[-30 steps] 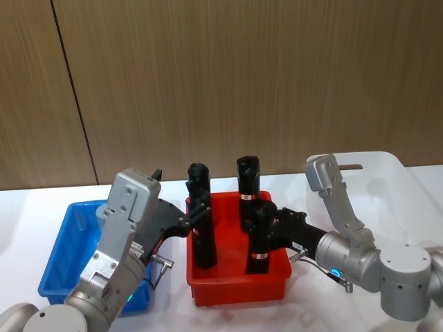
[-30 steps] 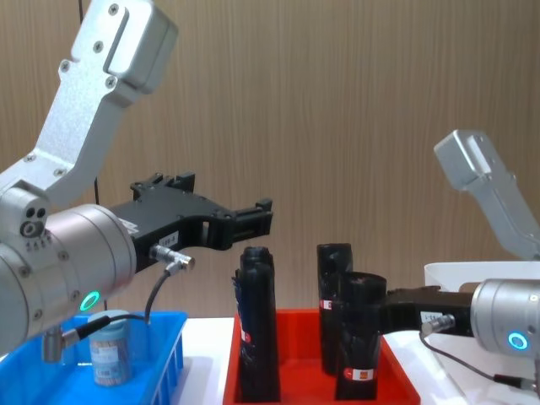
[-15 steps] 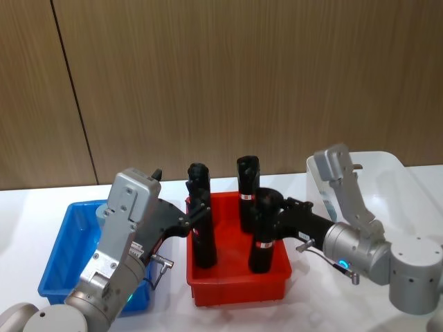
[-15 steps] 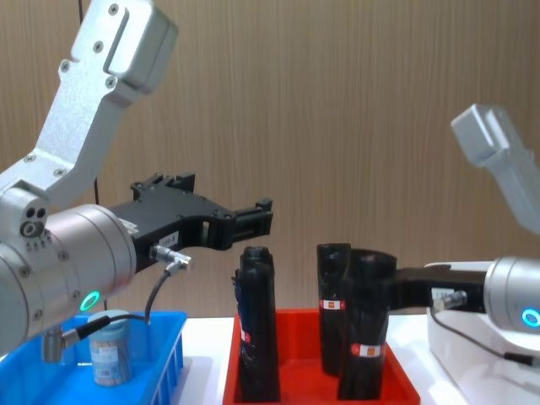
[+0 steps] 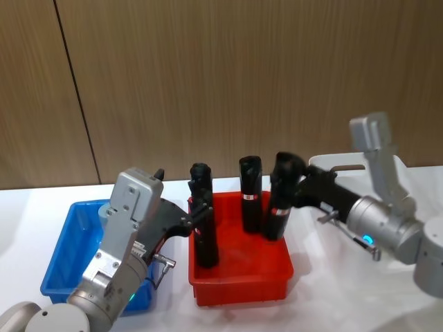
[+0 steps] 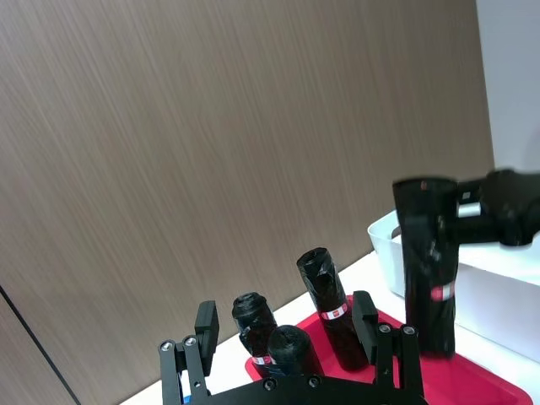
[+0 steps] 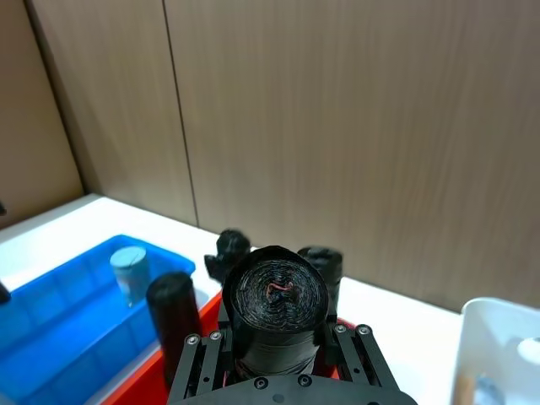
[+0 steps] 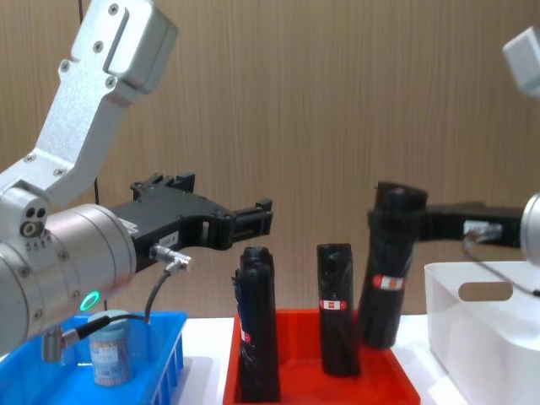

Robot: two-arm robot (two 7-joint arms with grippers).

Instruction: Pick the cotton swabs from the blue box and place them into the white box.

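Even, bright indoor light, soft shadows.
The tall black roll with a red-white label (image 6: 426, 270) is smeared by motion blur in the left wrist view; the bright red plastic tray (image 5: 239, 280) casts a faint shadow.

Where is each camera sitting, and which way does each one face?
Head: high, looking down at the red tray, both arms low.
Chest: low, facing across; left claw open above the blue box.
Left wrist: behind its fingers, facing the white box.
Right wrist: behind the right claw, shut on a black roll.
Shared: that lifted roll shows in all four.
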